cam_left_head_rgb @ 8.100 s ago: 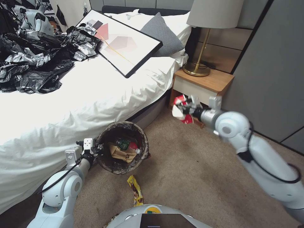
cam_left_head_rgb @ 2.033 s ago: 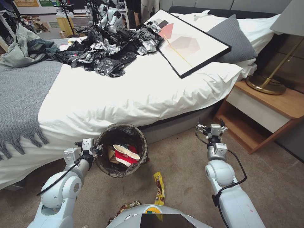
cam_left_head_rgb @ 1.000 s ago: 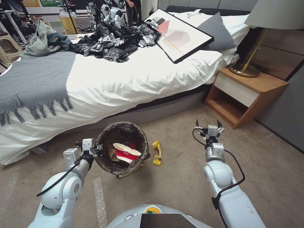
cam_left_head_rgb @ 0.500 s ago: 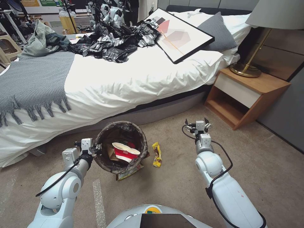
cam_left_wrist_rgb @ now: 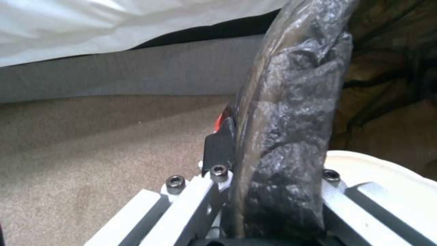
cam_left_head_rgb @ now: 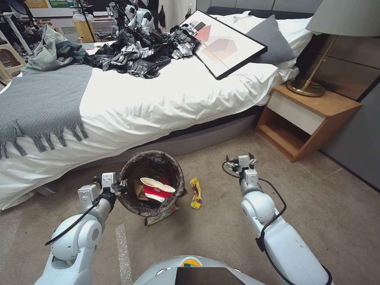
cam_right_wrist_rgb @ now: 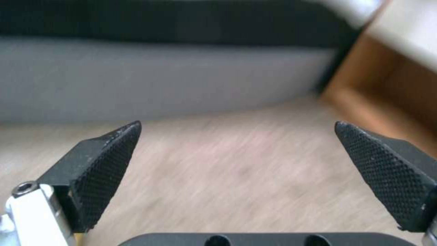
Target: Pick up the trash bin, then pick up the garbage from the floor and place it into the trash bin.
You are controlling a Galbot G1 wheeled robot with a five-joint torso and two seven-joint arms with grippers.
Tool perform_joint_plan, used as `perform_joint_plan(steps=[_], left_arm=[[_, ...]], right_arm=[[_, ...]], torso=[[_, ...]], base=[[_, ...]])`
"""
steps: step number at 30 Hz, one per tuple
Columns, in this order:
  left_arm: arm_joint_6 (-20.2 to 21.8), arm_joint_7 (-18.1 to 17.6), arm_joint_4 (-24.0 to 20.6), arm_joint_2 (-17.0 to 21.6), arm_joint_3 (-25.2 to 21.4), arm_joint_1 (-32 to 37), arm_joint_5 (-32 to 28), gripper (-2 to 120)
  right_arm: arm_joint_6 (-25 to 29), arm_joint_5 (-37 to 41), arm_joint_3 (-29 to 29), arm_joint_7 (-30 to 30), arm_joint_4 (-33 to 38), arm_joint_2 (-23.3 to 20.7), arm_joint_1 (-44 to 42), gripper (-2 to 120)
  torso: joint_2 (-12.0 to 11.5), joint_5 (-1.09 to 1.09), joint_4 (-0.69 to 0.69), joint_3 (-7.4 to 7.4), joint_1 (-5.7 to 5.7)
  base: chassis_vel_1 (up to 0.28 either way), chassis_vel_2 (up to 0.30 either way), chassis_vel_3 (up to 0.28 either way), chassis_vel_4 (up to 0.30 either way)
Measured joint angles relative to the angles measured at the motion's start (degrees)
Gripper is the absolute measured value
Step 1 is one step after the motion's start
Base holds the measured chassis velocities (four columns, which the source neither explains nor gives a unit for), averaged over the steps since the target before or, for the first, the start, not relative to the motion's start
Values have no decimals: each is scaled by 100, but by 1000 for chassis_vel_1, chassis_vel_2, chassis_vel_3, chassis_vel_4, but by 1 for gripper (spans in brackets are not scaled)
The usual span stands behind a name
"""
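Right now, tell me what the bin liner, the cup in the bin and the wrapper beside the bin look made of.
Bin liner: thin plastic film, dark and glossy, crinkled over the rim where the left gripper clamps it.
Cup: likely paper, matte red and white, rim squashed out of round.
Wrapper: probably foil or plastic film, shiny yellow with print, lying flat on the carpet.
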Motion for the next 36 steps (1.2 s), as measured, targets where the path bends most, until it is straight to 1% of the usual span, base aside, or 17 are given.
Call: perform_joint_plan(steps=[1,2,5,6,8,9,12,13,15,16,17,18,20,23,28,31,36], left_arm=[[1,-1,-9,4,-2,-1,-5,0],[1,-1,-9,4,-2,-1,-5,0],[8,-2,-21,16,-27,-4,-9,0],[8,-2,-21,16,-27,-4,-9,0],[13,-2,-35,21,-52,-3,-19,0],[13,-2,-35,21,-52,-3,-19,0],[17,-3,-42,20,-77,-1,-23,0],[17,-3,-42,20,-77,-1,-23,0],[18,-8,-42,19,-82,-3,-24,0],[18,-8,-42,19,-82,-3,-24,0],[19,-12,-42,19,-82,-6,-24,0],[19,-12,-42,19,-82,-6,-24,0],[20,-22,-42,20,-82,-14,-31,0],[21,-68,-46,30,-79,-16,-79,0],[22,-106,-46,40,-58,-20,-131,0],[24,-125,-46,54,-31,-23,-150,0],[26,-127,-41,81,-41,-24,-149,0]], right_arm=[[-502,646,-272,13,-61,-125,309,100],[-502,646,-272,13,-61,-125,309,100],[-1309,1812,-644,30,-295,-240,813,100],[-1309,1812,-644,30,-295,-240,813,100],[-1704,2512,-970,-5,-693,-293,1283,100],[-1704,2512,-970,-5,-693,-293,1283,100],[-1787,3205,-1489,-227,-1535,-205,2037,100],[-1787,3205,-1489,-227,-1535,-205,2037,100],[-1786,3270,-1702,-391,-2009,-63,2377,100],[-1786,3270,-1702,-391,-2009,-63,2377,100],[-1781,3269,-1800,-460,-2292,55,2554,100],[-1781,3269,-1800,-460,-2292,55,2554,100],[-1770,3257,-1901,-532,-2775,300,2776,100],[-1756,3189,-1909,-575,-3037,435,2839,100],[-1746,3142,-1899,-584,-3217,546,2799,100],[-1738,2973,-1821,-552,-3518,728,2711,100],[-1733,2756,-1744,-542,-3807,860,2608,100]], torso=[[0,1,2,0,0],[0,1,2,0,0],[0,1,2,0,0],[0,1,2,0,0],[0,-1,1,0,0],[0,-1,1,0,0],[0,-2,1,0,0],[0,-2,1,0,0],[0,0,1,1,0],[0,0,1,1,0],[0,-1,2,0,0],[0,-1,2,0,0],[0,0,2,1,0],[0,-1,1,0,0],[0,-1,0,0,0],[0,-1,0,0,0],[0,0,1,0,0]], base=[[0,0,0,0],[0,0,0,0],[0,0,0,0],[0,0,0,0],[0,0,0,0],[0,0,0,0],[0,0,0,0],[0,0,0,0],[0,0,0,0],[0,0,0,0],[0,0,0,0],[0,0,0,0],[0,0,0,0],[0,0,0,0],[0,0,0,0],[0,0,0,0],[0,0,0,0]])
